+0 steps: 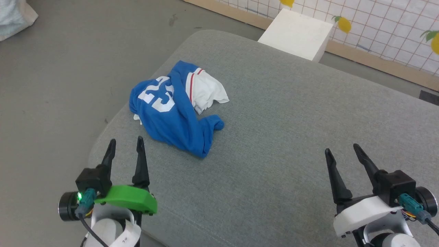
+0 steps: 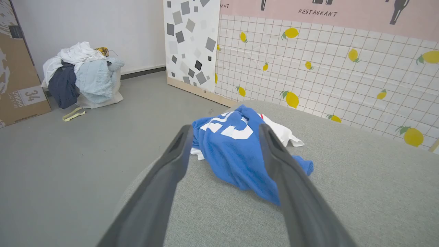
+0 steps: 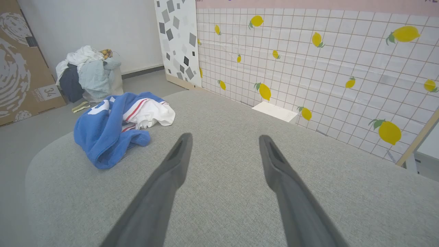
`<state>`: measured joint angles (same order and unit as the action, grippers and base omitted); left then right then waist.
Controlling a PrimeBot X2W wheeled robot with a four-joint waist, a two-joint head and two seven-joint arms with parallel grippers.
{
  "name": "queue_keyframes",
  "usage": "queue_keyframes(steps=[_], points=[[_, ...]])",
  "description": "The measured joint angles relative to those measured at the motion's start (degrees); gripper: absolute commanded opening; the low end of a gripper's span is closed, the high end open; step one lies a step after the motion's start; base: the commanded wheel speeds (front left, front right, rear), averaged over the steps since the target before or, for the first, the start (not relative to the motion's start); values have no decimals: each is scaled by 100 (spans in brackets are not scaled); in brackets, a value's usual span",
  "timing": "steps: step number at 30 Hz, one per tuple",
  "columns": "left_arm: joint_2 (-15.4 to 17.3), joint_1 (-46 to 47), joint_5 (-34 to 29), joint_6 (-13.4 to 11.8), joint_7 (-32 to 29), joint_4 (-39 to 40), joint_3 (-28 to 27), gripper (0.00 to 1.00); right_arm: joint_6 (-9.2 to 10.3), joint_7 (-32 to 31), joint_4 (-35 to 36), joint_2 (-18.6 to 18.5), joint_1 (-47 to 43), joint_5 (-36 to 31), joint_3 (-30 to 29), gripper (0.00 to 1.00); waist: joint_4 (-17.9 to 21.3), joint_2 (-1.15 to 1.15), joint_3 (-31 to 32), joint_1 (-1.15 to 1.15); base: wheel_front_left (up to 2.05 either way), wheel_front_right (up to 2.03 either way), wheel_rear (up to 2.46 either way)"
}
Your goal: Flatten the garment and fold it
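The garment (image 1: 171, 113) is lying crumpled on the grey cushion (image 1: 281, 137), twd its far-left corner, white "23" facing up. L gripper (image 1: 126, 139) is hovering near its closest edge, jaws spread wide, holding nothing. R gripper (image 1: 341, 148) is hanging well apart from it, also wide open & empty.

One garment (image 1: 171, 113) is counted on one grey bench (image 1: 274, 137). Two grippers are noted: the left gripper (image 1: 126, 139) and the right gripper (image 1: 341, 148). One white block (image 1: 298, 32), one laundry heap (image 2: 82, 73) and one cardboard box (image 2: 17, 79) are recorded.
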<state>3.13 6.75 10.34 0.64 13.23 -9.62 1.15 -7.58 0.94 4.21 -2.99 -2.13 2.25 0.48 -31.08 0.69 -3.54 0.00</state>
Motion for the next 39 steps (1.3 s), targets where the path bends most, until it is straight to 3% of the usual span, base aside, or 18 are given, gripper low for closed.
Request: queue_keyframes(steps=[10, 17, 24, 30, 39], points=[[152, 1238, -158, 341, 109, -202, -172, 100, 0, -77, 59, 5, 103, 55, 58, 100, -3, 0, -279, 0, 0, 0, 0], [671, 2733, -89, 572, 35, -905, -68, 100, 0, -238, 222, 11, 345, -86, 55, 100, 208, 0, -676, 0, 0, 0, 0], [1376, 3909, 421, 645, -1157, -2082, 281, 100, 0, -314, 296, 14, 609, -170, 25, 100, 632, 0, -1101, 1, 0, 0, 0], [1973, 4231, 1468, 662, -2308, -3018, 1081, 100, 0, -312, 279, 12, 769, -170, -25, 100, 1021, 0, -1477, 1, 0, 0, 0], [2254, 4166, 2880, 662, -3745, -4102, 1686, 100, 0, -286, 213, 13, 990, -169, 49, 100, 1464, 0, -1934, 1, 0, 0, 0]])
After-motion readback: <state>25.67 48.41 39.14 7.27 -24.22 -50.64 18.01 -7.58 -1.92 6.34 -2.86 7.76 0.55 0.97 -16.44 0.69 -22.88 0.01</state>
